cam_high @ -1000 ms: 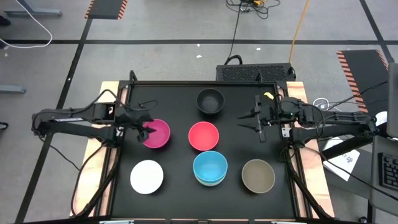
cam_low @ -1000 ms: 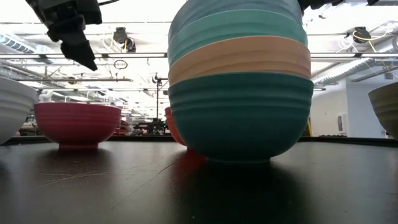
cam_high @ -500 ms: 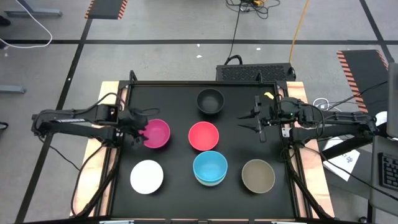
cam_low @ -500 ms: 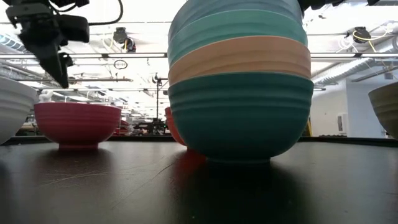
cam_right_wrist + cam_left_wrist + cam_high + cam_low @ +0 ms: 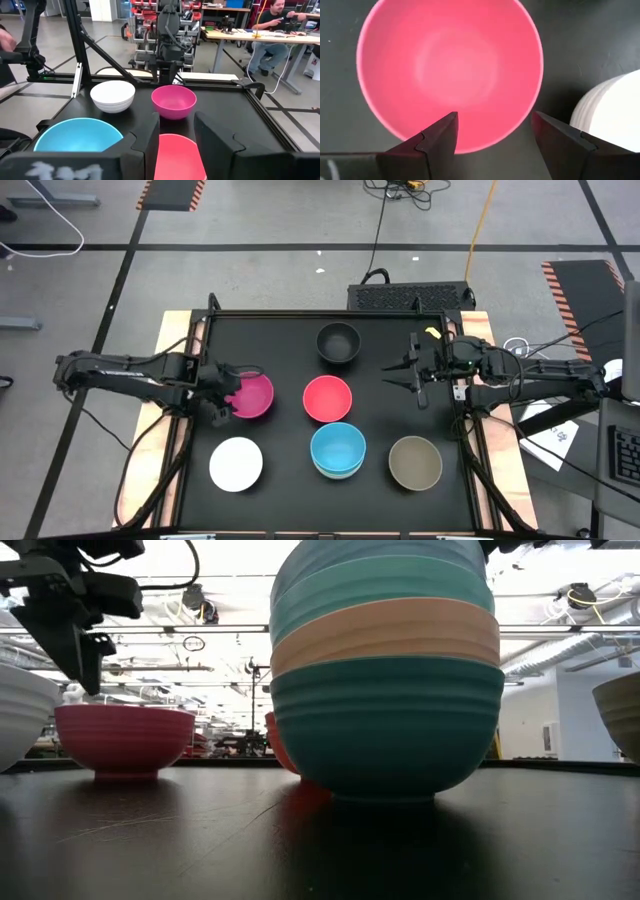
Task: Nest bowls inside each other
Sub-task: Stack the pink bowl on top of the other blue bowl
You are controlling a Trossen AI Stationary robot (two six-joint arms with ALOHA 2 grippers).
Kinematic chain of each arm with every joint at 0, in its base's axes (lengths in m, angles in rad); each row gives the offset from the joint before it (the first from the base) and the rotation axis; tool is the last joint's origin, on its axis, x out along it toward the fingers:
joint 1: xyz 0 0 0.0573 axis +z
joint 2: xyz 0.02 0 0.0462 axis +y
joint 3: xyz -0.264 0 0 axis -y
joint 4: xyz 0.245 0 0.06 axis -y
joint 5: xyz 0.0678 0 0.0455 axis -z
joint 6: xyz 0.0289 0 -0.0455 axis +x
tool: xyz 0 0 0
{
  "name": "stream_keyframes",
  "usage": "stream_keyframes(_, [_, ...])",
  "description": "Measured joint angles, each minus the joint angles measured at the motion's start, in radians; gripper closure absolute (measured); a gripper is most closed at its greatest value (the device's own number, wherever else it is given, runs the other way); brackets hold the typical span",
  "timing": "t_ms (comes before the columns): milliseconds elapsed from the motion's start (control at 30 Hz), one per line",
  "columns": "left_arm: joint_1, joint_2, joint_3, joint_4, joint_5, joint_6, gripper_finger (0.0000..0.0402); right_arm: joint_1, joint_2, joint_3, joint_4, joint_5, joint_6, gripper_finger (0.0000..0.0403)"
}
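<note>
The left gripper [image 5: 222, 402] hangs over the outer rim of the magenta bowl [image 5: 250, 395], at the left of the black table [image 5: 290, 480]. In the left wrist view its two fingers [image 5: 437, 142] are spread wide and hold nothing; one fingertip overlaps the bowl's near rim and the other lies outside it, toward the white bowl [image 5: 610, 117]. The low view shows the gripper [image 5: 70, 640] above the bowl's rim [image 5: 124, 712], not yet down on it.

The step in hand appears to be a rim grasp on the magenta bowl. To do it well:

1. Lower until one finger is inside the wall and the other outside it.
2. Close on the wall only; a light plastic bowl is likely to slide or tip if one finger pushes first.
3. Lift clear of the white bowl [image 5: 236, 463], which sits near.
4. Carry to the stack [image 5: 337, 450], cyan on top, at the front centre, and release level over it.

The red bowl [image 5: 327, 398], black bowl [image 5: 338, 342] and taupe bowl [image 5: 415, 461] stand apart, un-nested.

The right gripper [image 5: 418, 380] waits above the table's right side, its fingers parted and empty in the right wrist view.
</note>
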Motion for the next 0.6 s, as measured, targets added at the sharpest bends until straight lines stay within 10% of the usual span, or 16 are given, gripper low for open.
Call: stream_keyframes(600, [0.059,0.142,0.021,0.148,0.046,0.05,0.0144,0.0,0.0,0.0,-0.01,0.0,0.015,0.0287])
